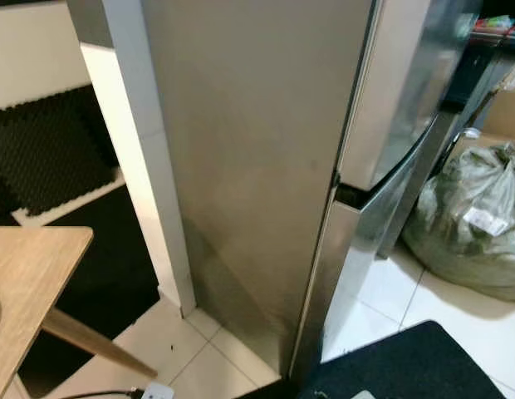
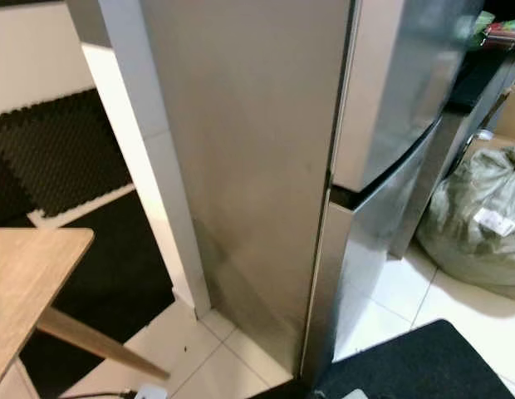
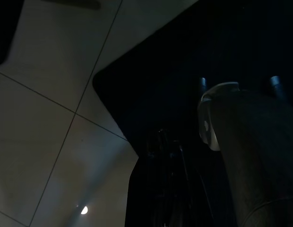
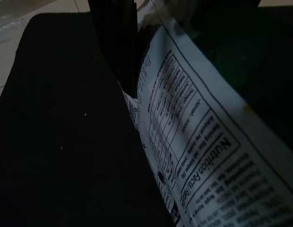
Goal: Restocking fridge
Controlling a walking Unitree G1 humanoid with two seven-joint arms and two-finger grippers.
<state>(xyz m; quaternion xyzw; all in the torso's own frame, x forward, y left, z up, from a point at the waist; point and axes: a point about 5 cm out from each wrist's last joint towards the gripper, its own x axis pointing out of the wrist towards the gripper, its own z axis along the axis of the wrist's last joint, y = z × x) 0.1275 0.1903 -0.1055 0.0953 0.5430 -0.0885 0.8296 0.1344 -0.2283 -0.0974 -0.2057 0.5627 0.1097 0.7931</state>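
At twelve o'clock the fridge (image 1: 266, 166) stands shut, so the right end effector (image 4: 119, 56), gripping a packet (image 4: 193, 142), risks dropping it while opening the door; left end effector's (image 3: 168, 156) state cannot be told.

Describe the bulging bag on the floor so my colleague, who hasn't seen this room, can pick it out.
Find the tall stainless-steel fridge filling the middle of the head views. On the white tiled floor to the robot's right of it sits a bulging grey-green plastic bag. It is tied at the top, crumpled, and carries a small white label, unlike the flat dark mat nearer the robot.
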